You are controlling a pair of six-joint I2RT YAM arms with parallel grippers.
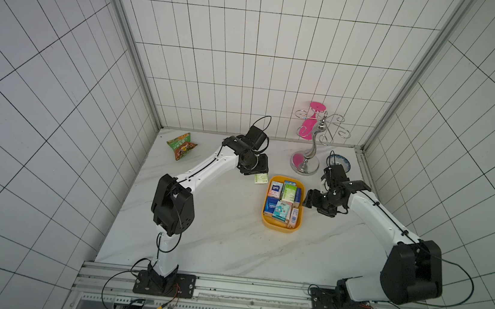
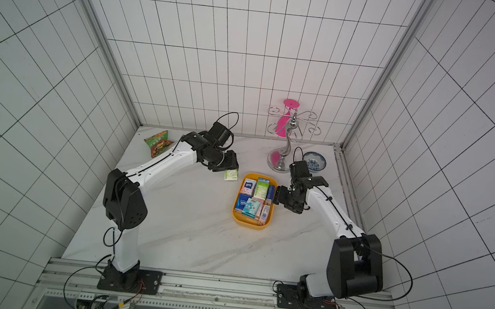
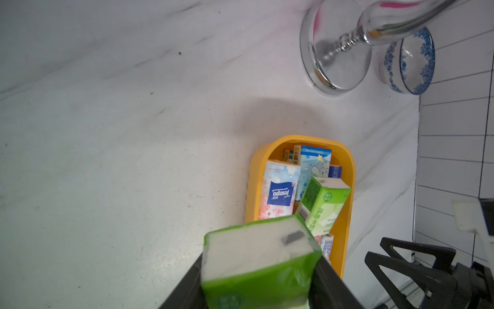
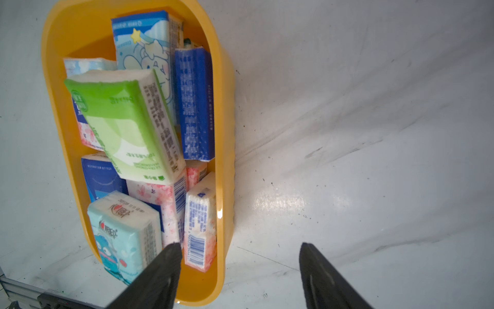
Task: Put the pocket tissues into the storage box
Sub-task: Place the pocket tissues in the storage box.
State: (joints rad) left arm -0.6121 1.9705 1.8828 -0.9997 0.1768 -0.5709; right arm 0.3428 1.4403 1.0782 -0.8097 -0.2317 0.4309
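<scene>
Now, your left gripper (image 3: 256, 290) pinches one soft green packet (image 3: 256, 256) between its two black fingers (image 3: 331, 286), just outside the far end of the box (image 1: 279, 227). Your right gripper (image 4: 240, 267) has its two fingers spread wide and holds nothing. It sits at the box's long side. The one box is smooth yellow plastic with round corners. At least nine flat packets (image 1: 281, 210) show inside, some on edge. One crinkly bag (image 1: 181, 145), one round bowl (image 1: 341, 163) and one shiny metal stand (image 1: 304, 164) sit on the marble table (image 1: 200, 235).
</scene>
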